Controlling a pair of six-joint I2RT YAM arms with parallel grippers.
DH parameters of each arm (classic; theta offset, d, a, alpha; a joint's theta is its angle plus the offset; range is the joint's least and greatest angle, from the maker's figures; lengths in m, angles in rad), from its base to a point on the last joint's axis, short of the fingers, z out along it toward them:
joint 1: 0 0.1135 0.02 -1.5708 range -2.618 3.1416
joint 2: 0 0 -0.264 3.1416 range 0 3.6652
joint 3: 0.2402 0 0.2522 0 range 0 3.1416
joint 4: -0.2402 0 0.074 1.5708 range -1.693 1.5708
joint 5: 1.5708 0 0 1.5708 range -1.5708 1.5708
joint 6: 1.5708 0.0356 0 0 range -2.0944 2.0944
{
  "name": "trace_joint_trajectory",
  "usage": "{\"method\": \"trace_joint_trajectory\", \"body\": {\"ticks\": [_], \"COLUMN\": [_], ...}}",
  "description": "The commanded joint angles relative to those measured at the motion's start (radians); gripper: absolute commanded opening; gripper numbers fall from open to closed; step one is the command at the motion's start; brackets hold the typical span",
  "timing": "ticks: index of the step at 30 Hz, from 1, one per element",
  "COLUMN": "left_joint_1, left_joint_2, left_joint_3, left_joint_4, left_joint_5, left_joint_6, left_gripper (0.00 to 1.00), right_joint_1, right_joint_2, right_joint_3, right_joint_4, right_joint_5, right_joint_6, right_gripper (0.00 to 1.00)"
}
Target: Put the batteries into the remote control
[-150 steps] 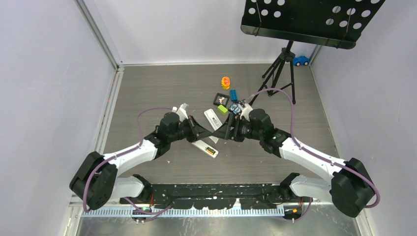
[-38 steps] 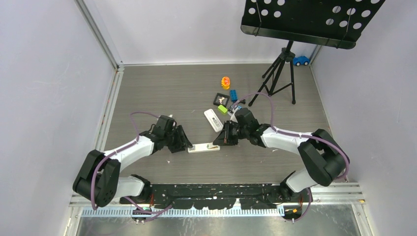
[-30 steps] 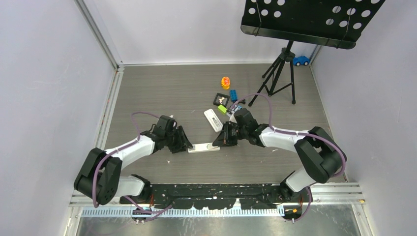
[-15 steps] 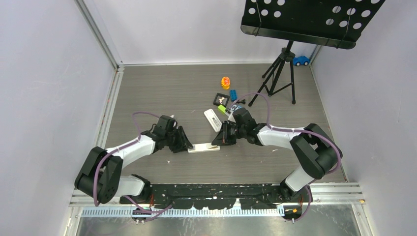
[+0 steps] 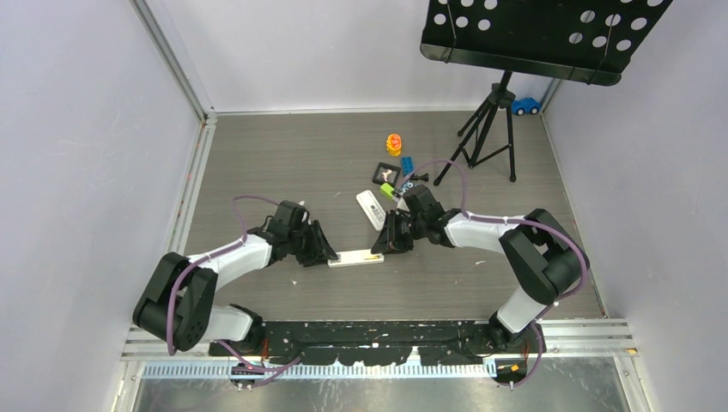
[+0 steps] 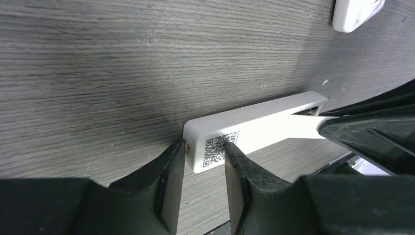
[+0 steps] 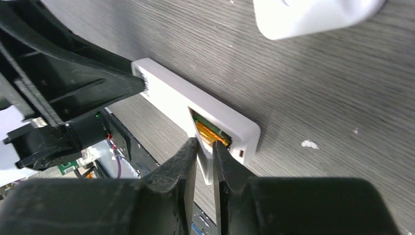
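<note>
The remote control (image 5: 356, 258) lies back up, lengthwise left to right, on the grey table. My left gripper (image 5: 329, 255) is shut on its left end, one finger on each side by the QR label (image 6: 218, 145). At the right end the battery recess shows orange and gold batteries (image 7: 211, 133). My right gripper (image 7: 204, 143) is there, its fingers closed on a thin white battery cover (image 7: 209, 164) that stands at the recess edge. In the left wrist view the cover (image 6: 298, 128) runs from the remote into the right fingers.
A second white remote (image 5: 372, 209) lies just behind. Further back are a green block (image 5: 389, 190), a black square tray (image 5: 385, 174), a blue brick (image 5: 407, 163) and an orange toy (image 5: 394, 143). A tripod stand (image 5: 485, 129) and a blue toy car (image 5: 524, 106) are at back right.
Five seconds ago the remote lay diagonally with both grippers behind it; now it lies level, held at both ends. Over the last second the right arm crept slightly left; the remote stayed put.
</note>
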Motion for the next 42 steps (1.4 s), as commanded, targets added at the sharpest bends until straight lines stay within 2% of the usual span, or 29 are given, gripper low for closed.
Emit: {"method": "trace_joint_trajectory", "body": {"ticks": [1,9,17,25,28,34,42], "left_joint_1": [-0.002,-0.002,-0.002,-0.002,-0.002,-0.002,-0.002], "left_joint_2": [0.014,0.011,-0.007,-0.008,-0.006,0.001,0.01], "left_joint_3": [0.028,0.041,0.045,0.042,0.042,0.041,0.043], "left_joint_4": [0.035,0.011,-0.008,-0.013,-0.012,-0.011,-0.011], "left_joint_5": [0.023,0.011,-0.007,-0.011,-0.01,-0.003,0.001], "left_joint_6": [0.01,0.021,0.029,0.03,0.029,0.031,0.032], "left_gripper": [0.36,0.37,0.37,0.39,0.4,0.41,0.41], "right_joint_1": [0.016,0.014,0.003,0.002,0.003,0.004,0.004], "right_joint_2": [0.011,-0.017,-0.073,-0.096,-0.072,-0.025,0.019], "right_joint_3": [0.032,0.048,0.04,0.003,-0.012,-0.003,-0.004], "right_joint_4": [-0.075,-0.14,-0.173,-0.158,-0.105,-0.063,-0.061], "right_joint_5": [0.052,0.097,0.121,0.138,0.123,0.115,0.09], "right_joint_6": [-0.037,-0.052,-0.048,-0.041,-0.03,-0.028,-0.035], "right_gripper": [0.26,0.38,0.42,0.58,0.61,0.59,0.37]}}
